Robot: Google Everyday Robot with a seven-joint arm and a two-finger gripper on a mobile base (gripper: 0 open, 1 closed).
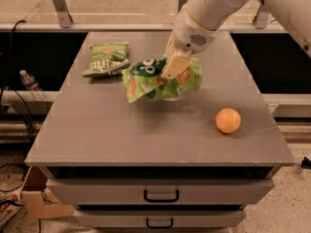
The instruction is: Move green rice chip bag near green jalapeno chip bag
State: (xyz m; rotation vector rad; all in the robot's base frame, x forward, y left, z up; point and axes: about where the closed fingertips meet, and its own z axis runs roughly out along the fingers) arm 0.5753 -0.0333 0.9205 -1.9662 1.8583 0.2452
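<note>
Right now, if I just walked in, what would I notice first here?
The big white arm reaches in from the upper right, its tool gripping the crinkled, bright green rice chip bag above the middle of the grey table. Just left of it lies the darker green jalapeno chip bag, toward the table's back left corner. An orange sits alone toward the front right.

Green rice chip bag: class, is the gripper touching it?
Touching. The camera view shows the gripper clamped on the green rice chip bag mid-table.
</note>
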